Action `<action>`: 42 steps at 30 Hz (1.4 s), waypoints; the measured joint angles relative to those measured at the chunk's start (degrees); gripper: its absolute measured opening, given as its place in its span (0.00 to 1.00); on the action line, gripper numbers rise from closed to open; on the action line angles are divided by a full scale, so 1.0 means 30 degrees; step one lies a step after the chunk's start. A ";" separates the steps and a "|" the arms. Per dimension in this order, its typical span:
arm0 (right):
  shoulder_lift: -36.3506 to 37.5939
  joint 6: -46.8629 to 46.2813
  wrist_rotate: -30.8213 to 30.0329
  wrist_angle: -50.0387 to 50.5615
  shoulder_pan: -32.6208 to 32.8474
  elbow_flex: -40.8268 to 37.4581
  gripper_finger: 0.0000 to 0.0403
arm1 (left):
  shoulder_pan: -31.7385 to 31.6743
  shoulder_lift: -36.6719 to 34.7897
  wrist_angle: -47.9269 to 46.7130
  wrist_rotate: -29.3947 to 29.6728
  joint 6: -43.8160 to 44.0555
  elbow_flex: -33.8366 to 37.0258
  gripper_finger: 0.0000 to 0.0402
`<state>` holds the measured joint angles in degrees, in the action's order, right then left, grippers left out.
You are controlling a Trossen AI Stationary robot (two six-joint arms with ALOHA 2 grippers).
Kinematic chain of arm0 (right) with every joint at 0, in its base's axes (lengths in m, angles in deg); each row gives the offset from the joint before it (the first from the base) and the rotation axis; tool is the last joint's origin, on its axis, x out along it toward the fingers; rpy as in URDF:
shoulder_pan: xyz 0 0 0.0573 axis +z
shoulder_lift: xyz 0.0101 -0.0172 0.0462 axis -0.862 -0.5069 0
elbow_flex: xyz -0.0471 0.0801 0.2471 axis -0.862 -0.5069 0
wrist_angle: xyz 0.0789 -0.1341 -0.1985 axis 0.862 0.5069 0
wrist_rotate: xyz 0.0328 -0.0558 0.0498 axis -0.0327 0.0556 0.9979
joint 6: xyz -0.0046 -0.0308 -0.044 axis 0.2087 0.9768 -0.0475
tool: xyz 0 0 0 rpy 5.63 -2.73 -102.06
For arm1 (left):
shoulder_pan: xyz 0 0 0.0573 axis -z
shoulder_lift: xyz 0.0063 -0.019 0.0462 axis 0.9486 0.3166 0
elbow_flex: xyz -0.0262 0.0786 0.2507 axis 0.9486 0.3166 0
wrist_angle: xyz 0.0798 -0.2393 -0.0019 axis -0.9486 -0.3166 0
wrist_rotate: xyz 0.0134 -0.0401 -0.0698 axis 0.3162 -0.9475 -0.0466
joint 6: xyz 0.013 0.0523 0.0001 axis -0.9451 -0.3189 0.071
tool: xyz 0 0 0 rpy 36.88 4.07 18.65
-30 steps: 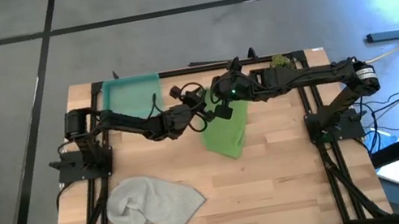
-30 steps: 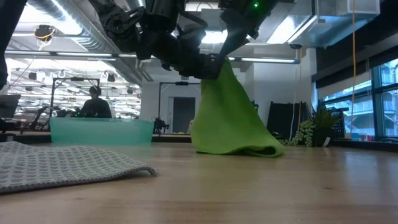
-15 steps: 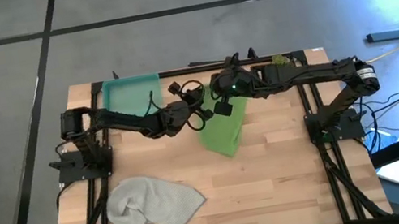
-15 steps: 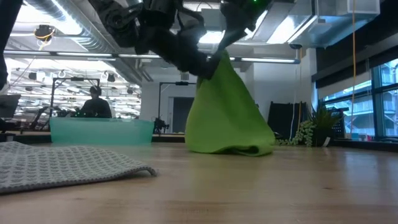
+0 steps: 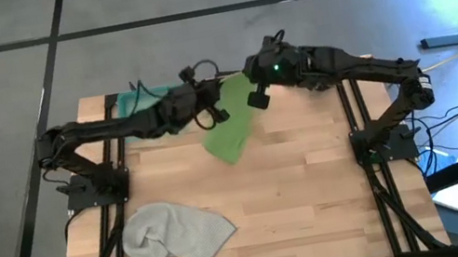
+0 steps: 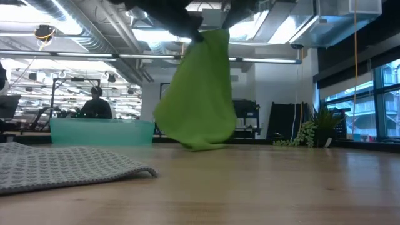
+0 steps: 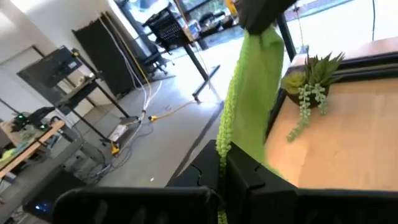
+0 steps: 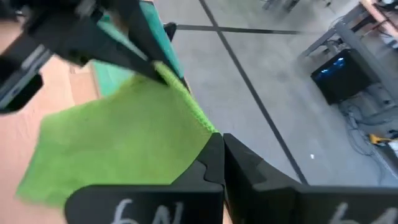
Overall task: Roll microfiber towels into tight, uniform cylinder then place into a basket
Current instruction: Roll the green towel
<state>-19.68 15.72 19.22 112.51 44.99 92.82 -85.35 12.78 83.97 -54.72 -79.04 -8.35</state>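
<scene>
The lime green towel (image 5: 232,135) hangs between my two grippers over the table's far middle. My left gripper (image 5: 215,114) and my right gripper (image 5: 248,87) are both shut on its top edge. In the low view the green towel (image 6: 197,94) drapes down; whether its lower end (image 6: 200,146) touches the wood, I cannot tell. The pale grey towel (image 5: 177,235) lies crumpled on the table near the front left. The teal basket (image 5: 131,100) stands at the far left, partly hidden by my left arm. My left gripper pinches the green towel's top edge (image 7: 222,138) at one corner between its two fingers, coming nearly level from the table's left. The edge runs from there up to the other gripper, and the cloth hangs below. My right gripper pinches the top edge's other corner (image 8: 208,132) between its two fingers, slanting down from the table's right. The edge stretches from there across to the left gripper (image 8: 149,62), and the cloth hangs below it.
A small plant sprig (image 7: 308,78) sits at the table's far right edge. The basket (image 6: 100,131) shows at the back left in the low view. Bare wood lies between the grey towel (image 6: 69,165) and the hanging green one.
Both grippers have risen and gone toward the table's far side, carrying the green towel. Its lower part, which lay bunched on the wood, has been drawn up and hangs straighter, shifted toward the basket.
</scene>
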 joint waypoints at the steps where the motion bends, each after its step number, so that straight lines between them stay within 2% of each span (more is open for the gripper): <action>1: 0.0000 0.0119 0.0402 -0.0080 -0.0231 0.0007 0.00 | -0.0212 0.0068 -0.0702 -0.0069 -0.0259 -0.0585 0.00; 4: 0.0015 0.0564 0.1693 -0.0513 -0.0931 -0.0087 0.00 | -0.0782 0.0560 -0.2369 -0.0243 -0.1509 -0.2179 0.00; 7: 0.0015 0.0487 0.2108 -0.0102 -0.1247 -0.0087 0.00 | -0.0961 0.1223 -0.3706 -0.0642 -0.1675 -0.3327 0.00; 11: 0.0000 0.0029 0.2644 0.1934 -0.1214 -0.0114 0.00 | -0.0681 0.2236 -0.5558 -0.2620 -0.2368 -0.3458 0.00; 16: -0.0029 -0.1050 0.4735 0.3908 -0.0664 -0.0920 0.00 | 0.0500 0.3672 -0.6920 -0.2788 -0.1632 -0.3480 0.00; 19: 0.0007 -0.1696 0.4931 0.3957 -0.0134 -0.2452 0.00 | 0.1371 0.4274 -0.7666 -0.2797 -0.0850 -0.3473 0.00; 21: 0.0007 -0.2188 0.4946 0.3703 0.0283 -0.3839 0.00 | 0.1964 0.4480 -0.8181 -0.3063 -0.0248 -0.3473 0.00; 27: 0.0037 -0.3739 0.5098 0.1934 0.1993 -0.7281 0.00 | 0.3358 0.5034 -0.9277 -0.5552 0.2303 -0.3467 0.00; 36: 0.0022 -0.5587 0.5011 -0.0195 0.4953 -1.0460 0.00 | 0.5214 0.6964 -0.9844 -0.6633 0.4653 -0.3480 0.00; 42: 0.0022 -0.6781 0.5157 -0.2836 0.6720 -1.2693 0.00 | 0.6272 0.7896 -0.9655 -0.6822 0.5806 -0.3480 0.00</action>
<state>-19.62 -4.63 34.69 104.00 65.15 54.74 -66.53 36.47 55.00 -75.18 -61.62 -18.79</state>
